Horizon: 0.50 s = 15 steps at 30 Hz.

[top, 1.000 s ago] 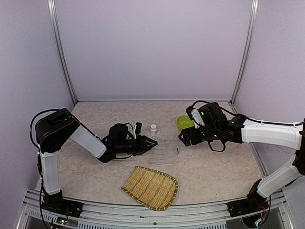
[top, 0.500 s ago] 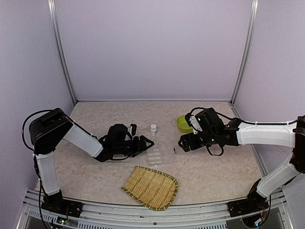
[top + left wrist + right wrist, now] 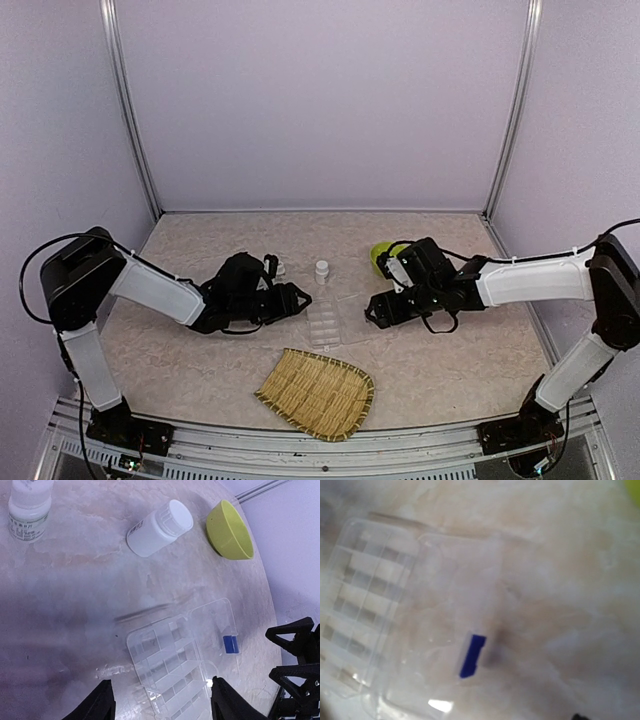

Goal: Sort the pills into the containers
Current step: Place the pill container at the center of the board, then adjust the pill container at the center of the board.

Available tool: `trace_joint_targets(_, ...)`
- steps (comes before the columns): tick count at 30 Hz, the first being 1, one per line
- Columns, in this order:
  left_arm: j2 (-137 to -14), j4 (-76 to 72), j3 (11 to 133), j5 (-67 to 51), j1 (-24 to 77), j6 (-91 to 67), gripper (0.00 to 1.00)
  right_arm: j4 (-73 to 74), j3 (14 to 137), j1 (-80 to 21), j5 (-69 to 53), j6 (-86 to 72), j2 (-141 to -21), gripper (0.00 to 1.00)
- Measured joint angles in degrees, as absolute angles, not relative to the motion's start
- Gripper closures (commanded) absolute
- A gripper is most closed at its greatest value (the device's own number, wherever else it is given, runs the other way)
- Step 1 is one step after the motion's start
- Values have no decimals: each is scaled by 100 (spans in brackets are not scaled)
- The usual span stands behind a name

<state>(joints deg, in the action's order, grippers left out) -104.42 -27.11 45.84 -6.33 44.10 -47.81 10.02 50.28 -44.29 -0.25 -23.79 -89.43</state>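
Just past the bamboo tray [image 3: 318, 392], the organiser box [image 3: 335, 320] lies open between my arms. My left end effector [image 3: 161, 692] has backed off it, fingers spread and empty. The right end effector [image 3: 373, 311] has moved in to the lid [image 3: 215, 625]; I can't tell its grip, but the compartments look ready for pills.

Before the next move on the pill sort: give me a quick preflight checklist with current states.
1. Organiser box open: ok, its lid lies flat beside the compartments.
2. Left gripper open and empty: ok.
3. Right gripper open and empty: ok, fingers apart in the left wrist view.
4. Loose pills ready to pick: not ok, none in view on the table.
5. White bottle uncapped: not ok, cap on.
6. Compartments empty: ok, the clear plastic looks empty in the left wrist view.
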Motion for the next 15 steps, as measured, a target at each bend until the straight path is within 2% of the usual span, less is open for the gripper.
trace_joint_targets(7, -10449, -2547, 4532, -668, 4473, -4727, 50, 790, 4991, -4670, -349, -2491, -9242, 31)
trace_joint_targets(15, -10630, -2488, 4532, -821, 4510, -4718, 55, 642, 4797, -4762, -674, -2661, -9321, 32)
